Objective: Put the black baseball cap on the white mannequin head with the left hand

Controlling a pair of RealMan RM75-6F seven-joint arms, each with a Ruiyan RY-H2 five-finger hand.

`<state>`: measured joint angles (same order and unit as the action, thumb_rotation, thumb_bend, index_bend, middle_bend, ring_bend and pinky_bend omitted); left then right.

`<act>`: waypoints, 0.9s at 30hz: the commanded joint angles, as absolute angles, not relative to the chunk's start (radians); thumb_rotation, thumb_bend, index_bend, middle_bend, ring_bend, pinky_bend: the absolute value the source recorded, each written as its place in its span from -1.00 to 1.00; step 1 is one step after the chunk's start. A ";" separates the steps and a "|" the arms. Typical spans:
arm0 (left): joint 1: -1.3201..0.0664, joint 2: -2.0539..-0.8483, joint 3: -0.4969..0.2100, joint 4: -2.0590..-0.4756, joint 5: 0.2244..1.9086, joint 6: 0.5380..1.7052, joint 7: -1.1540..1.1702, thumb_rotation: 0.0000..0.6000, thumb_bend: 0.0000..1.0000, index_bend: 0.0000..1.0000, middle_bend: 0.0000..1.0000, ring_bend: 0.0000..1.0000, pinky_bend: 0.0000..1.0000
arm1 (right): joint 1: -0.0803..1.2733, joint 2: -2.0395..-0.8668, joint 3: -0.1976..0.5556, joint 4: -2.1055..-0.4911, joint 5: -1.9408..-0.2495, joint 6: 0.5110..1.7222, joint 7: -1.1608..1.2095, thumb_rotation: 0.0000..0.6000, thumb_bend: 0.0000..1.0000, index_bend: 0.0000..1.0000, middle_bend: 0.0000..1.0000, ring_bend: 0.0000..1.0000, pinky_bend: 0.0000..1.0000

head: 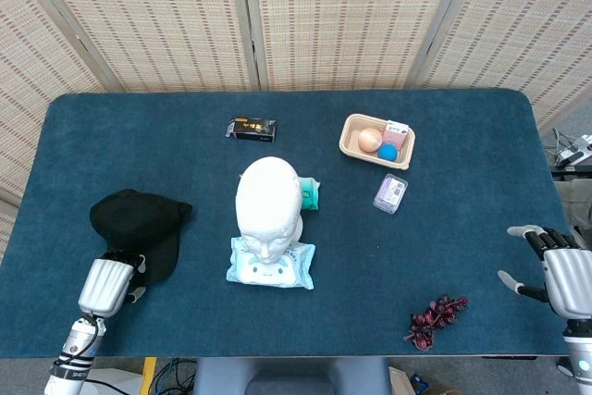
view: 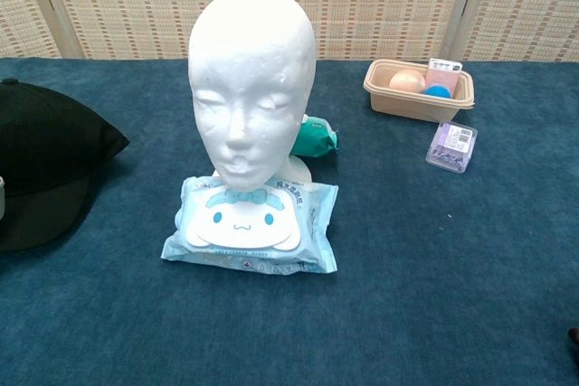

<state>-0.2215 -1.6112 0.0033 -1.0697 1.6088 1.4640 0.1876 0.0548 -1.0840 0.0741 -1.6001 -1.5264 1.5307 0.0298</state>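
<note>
Cap (head: 139,226), black, lies on the blue bench (head: 462,154) well to the left of the white mannequin head (head: 266,205), apart from it. The head stands upright near the middle of the bench, bare, its base behind a pale blue wipes pack (head: 271,264).

Left hand (head: 104,284) sits at the near edge of the cap; its back faces the head camera and its fingers reach onto or under the brim. Whether they grip the cap cannot be told from either view.

Right hand (head: 553,270) rests far to the right of the mannequin head, at the bench edge, fingers spread and holding nothing.

Other items: a teal packet (head: 311,193) just behind the mannequin head, touching or nearly so; a small black box (head: 252,129) further behind it; a beige tray (head: 356,127) behind and to the right; a clear lilac case (head: 390,193) just in front of that tray; a dark red grape bunch (head: 435,318) in front and to the right.
</note>
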 commanded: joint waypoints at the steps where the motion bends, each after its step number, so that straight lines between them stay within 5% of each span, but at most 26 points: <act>1: -0.219 -1.622 0.000 -1.051 1.612 1.475 0.173 1.00 -0.95 0.00 0.18 -0.12 0.02 | 0.055 -1.084 0.074 -1.600 -1.527 1.531 0.030 1.00 -0.81 -0.35 -0.29 -0.38 -0.23; 11: -0.219 -1.640 -0.006 -1.013 1.620 1.510 0.131 1.00 -0.95 -0.08 -0.12 -0.29 0.01 | 0.054 -1.083 0.074 -1.600 -1.527 1.532 0.032 1.00 -0.81 -0.35 -0.29 -0.38 -0.23; 27: -0.214 -1.659 -0.014 -0.947 1.638 1.583 0.043 1.00 -0.95 0.05 -0.15 -0.30 0.00 | 0.055 -1.084 0.073 -1.602 -1.527 1.530 0.029 1.00 -0.81 -0.35 -0.29 -0.38 -0.23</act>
<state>-0.2146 -1.6579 -0.0139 -0.9495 1.6385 1.5810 0.0446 0.0549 -1.0840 0.0734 -1.6016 -1.5274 1.5304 0.0290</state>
